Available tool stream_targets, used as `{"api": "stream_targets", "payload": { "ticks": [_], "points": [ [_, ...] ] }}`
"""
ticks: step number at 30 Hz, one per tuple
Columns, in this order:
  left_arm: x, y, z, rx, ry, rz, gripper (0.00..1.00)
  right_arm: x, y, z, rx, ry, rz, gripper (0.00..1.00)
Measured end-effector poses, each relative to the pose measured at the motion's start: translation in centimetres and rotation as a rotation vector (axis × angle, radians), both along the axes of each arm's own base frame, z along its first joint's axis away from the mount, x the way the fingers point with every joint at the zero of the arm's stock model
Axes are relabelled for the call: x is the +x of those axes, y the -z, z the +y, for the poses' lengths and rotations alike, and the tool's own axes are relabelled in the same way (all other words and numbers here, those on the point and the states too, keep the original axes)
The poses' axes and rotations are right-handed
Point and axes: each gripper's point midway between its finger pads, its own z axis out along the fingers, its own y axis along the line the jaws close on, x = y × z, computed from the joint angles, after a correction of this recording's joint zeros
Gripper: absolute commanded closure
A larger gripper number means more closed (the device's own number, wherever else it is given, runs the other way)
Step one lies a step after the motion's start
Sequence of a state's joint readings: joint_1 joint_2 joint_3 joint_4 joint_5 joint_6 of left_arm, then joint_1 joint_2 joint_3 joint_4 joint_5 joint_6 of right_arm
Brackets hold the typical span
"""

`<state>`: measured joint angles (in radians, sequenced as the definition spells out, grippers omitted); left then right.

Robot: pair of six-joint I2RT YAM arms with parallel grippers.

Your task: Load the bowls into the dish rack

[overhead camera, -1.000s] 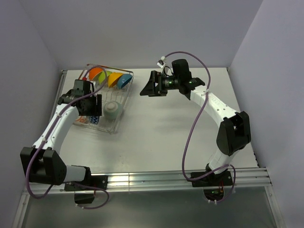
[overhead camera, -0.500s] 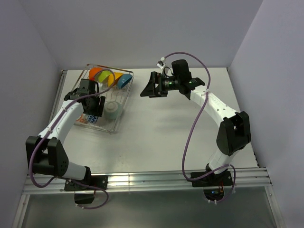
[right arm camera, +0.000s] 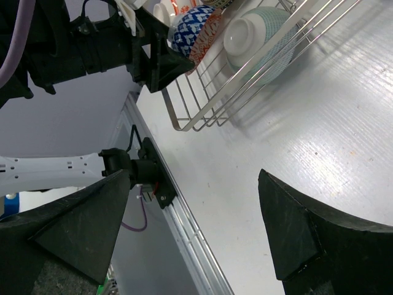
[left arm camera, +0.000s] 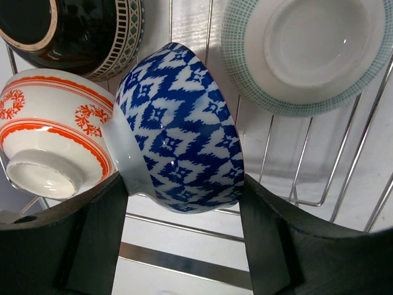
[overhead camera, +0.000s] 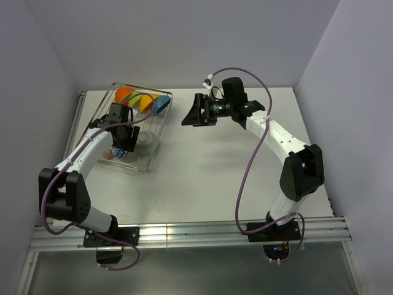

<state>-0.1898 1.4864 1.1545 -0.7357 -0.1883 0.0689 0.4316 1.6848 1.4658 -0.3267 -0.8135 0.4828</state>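
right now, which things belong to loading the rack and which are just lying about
Job: dish rack; blue-patterned bowl in left gripper; racked red-and-white bowl, dark bowl, pale teal bowl, orange bowl, yellow bowl, blue bowl.
Not the job: table, purple cable.

At the centre of the left wrist view, the blue-and-white bowl (left arm camera: 178,132) is covered outside in a deep blue zigzag and diamond pattern on white, with a plain white foot. At the left, a white bowl (left arm camera: 55,135) is ringed with orange-red bands and small wreath motifs. At the upper left, a black bowl (left arm camera: 73,31) is edged in cream and banded with a geometric lattice. At the upper right, a white bowl (left arm camera: 301,55) is bordered with a fine teal check. The dish rack (left arm camera: 184,224) is made of silver wire. At the upper left of the top view, orange (overhead camera: 126,94), yellow (overhead camera: 145,101) and blue (overhead camera: 161,105) bowls are seen in a row. A purple cable (overhead camera: 245,178) is seen against the pale grey table (overhead camera: 215,178).
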Motion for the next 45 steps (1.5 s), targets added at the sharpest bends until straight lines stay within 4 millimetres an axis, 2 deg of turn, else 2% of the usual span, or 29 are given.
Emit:
{"api": "stream_targets", "payload": {
  "ticks": [6,9,13,16,17,18,24,25,33,37,39,41,45],
  "points": [
    [0.2,0.5,0.3,0.044,0.009,-0.012,0.85,0.0,0.1,0.0,-0.002,0.000,0.001,0.08],
    [0.1,0.8,0.4,0.062,0.013,-0.012,0.73,0.0,0.1,0.0,-0.003,0.000,0.001,0.08],
    [0.1,0.9,0.3,0.077,0.019,-0.016,0.47,-0.1,0.2,-0.1,-0.007,-0.001,0.006,0.08],
    [0.1,0.9,0.2,0.080,0.021,-0.017,0.34,-0.1,0.3,-0.1,-0.009,-0.001,0.011,0.08],
    [0.1,0.9,0.2,0.081,0.022,-0.017,0.32,-0.2,0.3,-0.1,-0.010,-0.001,0.013,0.08],
    [0.1,0.9,0.2,0.082,0.022,-0.017,0.21,-0.2,0.3,-0.1,-0.010,-0.001,0.014,0.07],
    [-0.6,1.6,-0.9,0.058,0.045,0.020,0.10,-0.2,0.5,-0.3,-0.017,-0.001,0.020,0.07],
    [-0.8,1.7,-1.1,0.053,0.053,0.030,0.01,-0.3,0.5,-0.3,-0.018,-0.001,0.022,0.07],
    [-1.6,1.6,-2.1,0.025,0.066,0.065,0.01,-0.4,0.7,-0.4,-0.024,-0.005,0.021,0.07],
    [-1.1,0.3,-2.7,-0.003,0.071,0.051,0.01,-0.4,0.7,-0.4,-0.028,-0.009,0.012,0.06],
    [-0.5,-1.2,-3.3,-0.032,0.072,0.022,0.00,-0.4,0.8,-0.5,-0.033,-0.014,0.004,0.05],
    [0.2,-3.2,-4.0,-0.070,0.081,-0.022,0.01,-0.3,1.0,-0.6,-0.045,-0.014,-0.006,0.05],
    [1.6,-9.4,-6.1,-0.211,0.121,-0.164,0.00,-0.2,1.4,-1.2,-0.085,-0.008,-0.039,0.03]
  ]
}}
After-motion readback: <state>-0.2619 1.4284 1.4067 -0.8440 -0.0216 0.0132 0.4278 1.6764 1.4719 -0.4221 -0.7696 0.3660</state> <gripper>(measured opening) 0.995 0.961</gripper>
